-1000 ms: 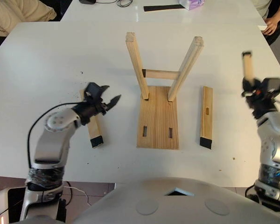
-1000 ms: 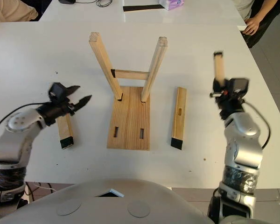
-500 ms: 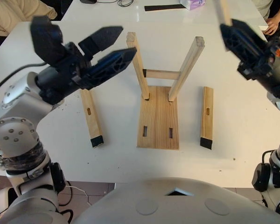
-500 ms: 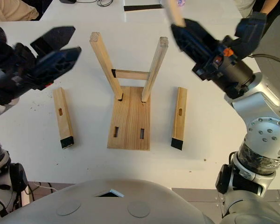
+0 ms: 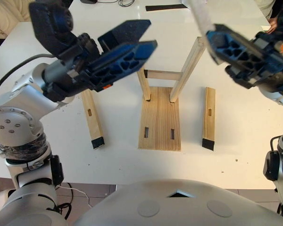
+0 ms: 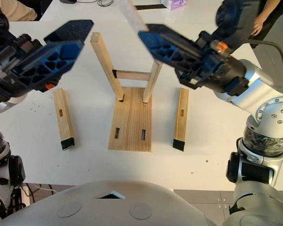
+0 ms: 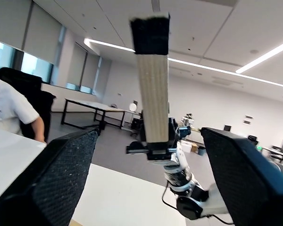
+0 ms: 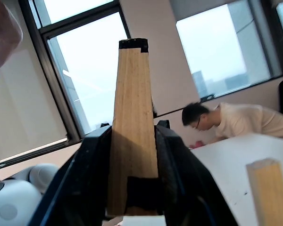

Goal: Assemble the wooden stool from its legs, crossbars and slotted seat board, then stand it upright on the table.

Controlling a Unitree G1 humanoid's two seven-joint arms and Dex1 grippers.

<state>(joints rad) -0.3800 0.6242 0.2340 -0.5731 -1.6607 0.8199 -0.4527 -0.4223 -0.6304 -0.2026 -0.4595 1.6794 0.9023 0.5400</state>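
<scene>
The slotted seat board point(image 5: 159, 123) lies flat mid-table. Two legs point(image 5: 187, 69) stand in its far slots, joined by a crossbar point(image 5: 162, 74); the left one is partly hidden behind my left gripper. Two loose legs lie beside the board, one on the left point(image 5: 92, 117) and one on the right point(image 5: 208, 117). High above the table my left gripper point(image 5: 151, 34) is open and empty. My right gripper point(image 5: 212, 40) is raised too, shut on a short crossbar point(image 8: 132, 117) with a black-tipped end. In the left wrist view that crossbar point(image 7: 152, 94) stands between my open fingers point(image 7: 61, 179), farther off.
The white table point(image 5: 22, 42) has bare room to the left and right of the parts. At its far edge lie a black strip point(image 5: 165, 7) and a small box point(image 5: 194, 4). A person's hand point(image 6: 252, 23) rests at the far right corner.
Both arms have risen from near the table toward the camera and swung inward over the standing legs. The left gripper stays open; the right keeps hold of the crossbar.
</scene>
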